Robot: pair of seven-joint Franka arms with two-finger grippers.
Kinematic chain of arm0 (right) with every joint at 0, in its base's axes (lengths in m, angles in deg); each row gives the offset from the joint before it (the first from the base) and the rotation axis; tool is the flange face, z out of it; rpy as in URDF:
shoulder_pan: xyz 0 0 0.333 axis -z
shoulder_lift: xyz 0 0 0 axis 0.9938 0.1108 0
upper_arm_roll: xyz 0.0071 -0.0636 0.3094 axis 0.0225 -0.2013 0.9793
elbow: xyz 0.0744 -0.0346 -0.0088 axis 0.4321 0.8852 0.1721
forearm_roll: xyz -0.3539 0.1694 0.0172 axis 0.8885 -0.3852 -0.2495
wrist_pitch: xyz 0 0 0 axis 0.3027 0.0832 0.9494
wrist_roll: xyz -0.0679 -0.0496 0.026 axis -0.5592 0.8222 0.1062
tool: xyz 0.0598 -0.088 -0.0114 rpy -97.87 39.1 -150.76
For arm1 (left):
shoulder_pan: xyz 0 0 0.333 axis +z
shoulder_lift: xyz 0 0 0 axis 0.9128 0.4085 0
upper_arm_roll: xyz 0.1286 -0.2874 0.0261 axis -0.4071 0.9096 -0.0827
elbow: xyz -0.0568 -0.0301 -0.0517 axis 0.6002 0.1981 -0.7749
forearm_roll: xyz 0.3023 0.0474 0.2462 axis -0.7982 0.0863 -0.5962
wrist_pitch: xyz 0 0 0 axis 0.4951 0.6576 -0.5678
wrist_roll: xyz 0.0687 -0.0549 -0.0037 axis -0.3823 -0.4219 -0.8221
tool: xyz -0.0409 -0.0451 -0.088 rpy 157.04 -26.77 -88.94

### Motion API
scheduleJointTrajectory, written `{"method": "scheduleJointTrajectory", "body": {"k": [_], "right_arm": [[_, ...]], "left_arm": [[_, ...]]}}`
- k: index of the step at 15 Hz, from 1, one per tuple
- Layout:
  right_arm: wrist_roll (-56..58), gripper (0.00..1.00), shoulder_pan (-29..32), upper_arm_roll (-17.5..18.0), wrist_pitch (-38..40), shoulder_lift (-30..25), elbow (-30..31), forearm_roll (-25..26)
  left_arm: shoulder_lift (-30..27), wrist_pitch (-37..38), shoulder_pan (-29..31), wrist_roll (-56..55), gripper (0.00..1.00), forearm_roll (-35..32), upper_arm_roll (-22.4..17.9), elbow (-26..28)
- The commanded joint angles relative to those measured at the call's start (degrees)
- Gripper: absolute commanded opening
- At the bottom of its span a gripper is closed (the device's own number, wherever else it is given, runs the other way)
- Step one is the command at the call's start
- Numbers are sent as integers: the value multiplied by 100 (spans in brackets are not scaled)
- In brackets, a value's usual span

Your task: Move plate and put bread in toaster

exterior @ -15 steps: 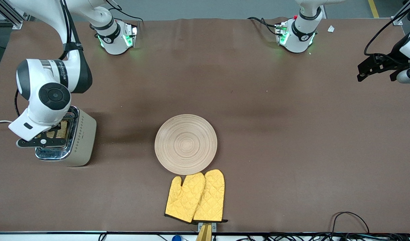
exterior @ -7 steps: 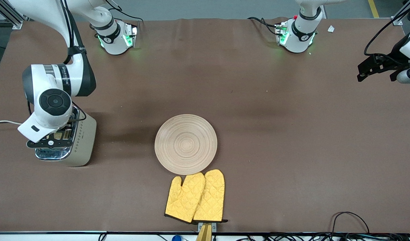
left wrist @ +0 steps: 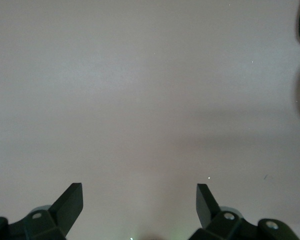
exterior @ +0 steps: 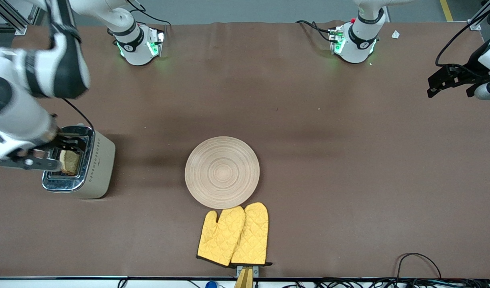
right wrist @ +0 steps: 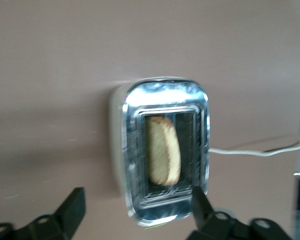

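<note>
On the brown table [exterior: 309, 120], the bread [exterior: 70, 161] stands in the toaster [exterior: 79, 164] beneath the empty, wide-open right gripper [right wrist: 135, 212]; the left gripper [left wrist: 139, 202] waits wide open.

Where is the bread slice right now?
The bread stands upright in one slot of the toaster at the right arm's end of the table, with the open right claw above it, not touching.
</note>
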Motion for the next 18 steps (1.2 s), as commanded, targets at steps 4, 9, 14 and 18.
{"method": "scheduleJointTrajectory", "body": {"k": [4, 9, 14, 18], "right_arm": [[655, 100, 131, 39, 1412, -231, -1614, -657], [1386, 100, 500, -5, 1657, -406, -1554, -850], [1370, 100, 2177, 1776, 1368, -1119, -534, -842], [1326, 100, 2284, 1806, 1377, -1128, -543, -850]], "left_arm": [[57, 10, 12, 89, 100, -114, 9, -142], [57, 10, 12, 89, 100, -105, 9, -142], [83, 10, 12, 89, 100, -105, 9, -195], [162, 10, 12, 72, 100, -114, 0, -318]]}}
